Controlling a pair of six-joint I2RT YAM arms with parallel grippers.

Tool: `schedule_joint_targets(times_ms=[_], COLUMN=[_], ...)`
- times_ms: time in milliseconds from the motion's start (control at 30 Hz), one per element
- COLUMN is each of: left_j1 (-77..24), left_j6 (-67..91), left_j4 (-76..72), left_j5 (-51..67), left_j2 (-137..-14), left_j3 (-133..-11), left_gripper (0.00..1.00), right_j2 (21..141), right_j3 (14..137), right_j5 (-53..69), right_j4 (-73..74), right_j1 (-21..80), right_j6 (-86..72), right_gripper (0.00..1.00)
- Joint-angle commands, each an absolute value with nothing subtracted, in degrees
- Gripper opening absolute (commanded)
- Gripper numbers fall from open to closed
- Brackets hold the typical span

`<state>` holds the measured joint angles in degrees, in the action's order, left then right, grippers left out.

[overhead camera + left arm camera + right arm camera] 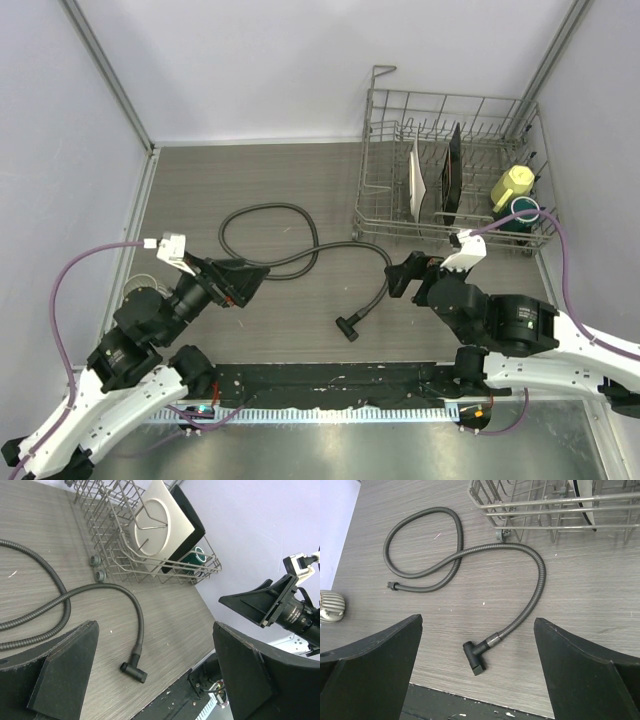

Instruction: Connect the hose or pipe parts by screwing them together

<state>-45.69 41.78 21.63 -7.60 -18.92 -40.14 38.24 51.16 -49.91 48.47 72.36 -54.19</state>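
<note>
A long black flexible hose (268, 207) lies looped on the grey wood-grain table. One end runs down to a small black T-shaped fitting (347, 327) near the front edge. In the right wrist view the fitting (474, 657) sits on the hose (540, 585) at a metal collar, and the free end connector (392, 585) lies at the left. My left gripper (247, 282) hovers open left of the fitting (133, 672), holding nothing. My right gripper (402, 276) hovers open to its right, also holding nothing. Both pairs of fingers frame the fitting from above without touching it.
A wire dish rack (372, 190) stands at the back right with a white plate (417, 180), a black plate (453, 172), a yellow cup (512, 184) and a green cup (524, 212). A black strip (330, 382) runs along the table's near edge. Grey walls enclose the table.
</note>
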Motion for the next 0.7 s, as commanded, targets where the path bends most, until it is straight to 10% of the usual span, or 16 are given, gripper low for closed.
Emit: schedule_joint_targets(times_ms=[0,667], left_j1=[-45.8,-45.8], left_j6=[39.8,40.0], left_j4=[22.0,22.8], left_j5=[-8.8,-8.2], left_j2=[-17.1,-16.4], left_j3=[-41.0,-41.3], left_gripper=[1.0,1.0], right_j2=[37.0,33.0], right_j3=[53.4,51.2], right_j5=[-51.7,-46.6], right_j4=[44.6,32.6], right_j1=[72.3,72.3], right_j6=[-48.3,-42.1], right_gripper=[0.99,0.96])
